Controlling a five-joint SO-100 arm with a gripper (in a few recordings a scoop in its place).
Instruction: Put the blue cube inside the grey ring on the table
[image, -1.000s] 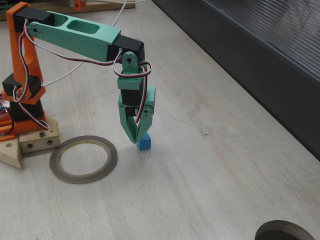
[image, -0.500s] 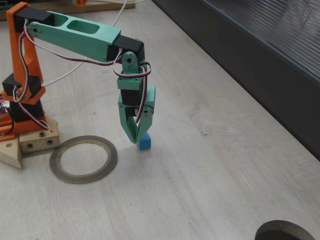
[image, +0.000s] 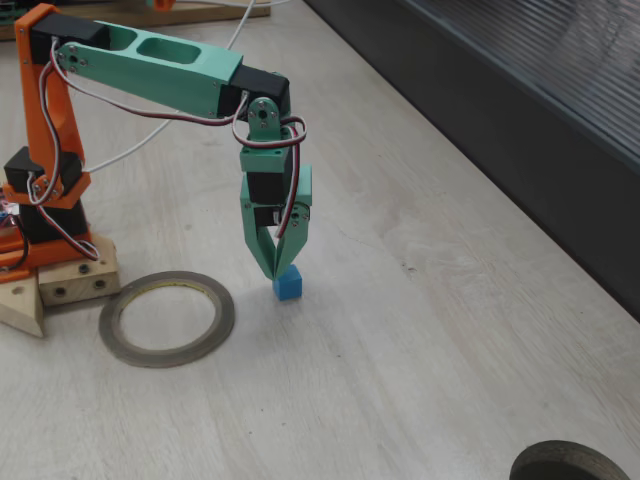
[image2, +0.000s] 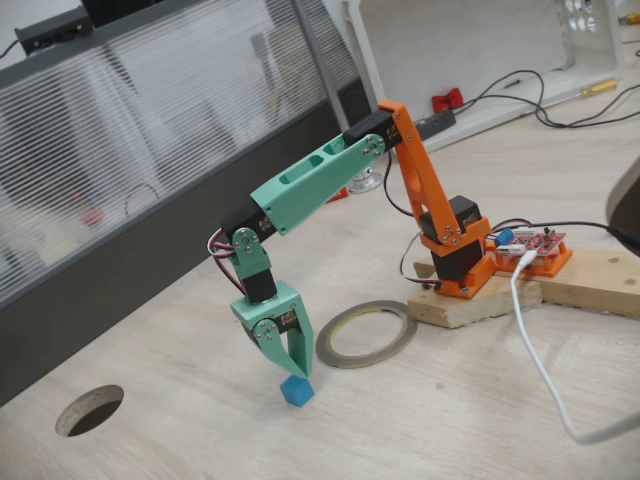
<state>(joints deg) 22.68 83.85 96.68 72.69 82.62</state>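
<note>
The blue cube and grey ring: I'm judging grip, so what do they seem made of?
The blue cube looks like matte solid plastic or painted wood: plain, even faces. The grey ring looks like a thin tape roll: dull grey band, yellowish inner rim.

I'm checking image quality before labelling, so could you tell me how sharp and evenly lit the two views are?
In a fixed view the cube, ring and gripper are sharp under soft, even light with faint shadows. In the other fixed view the cube is crisp, and the top right corner is evenly lit without glare.
</note>
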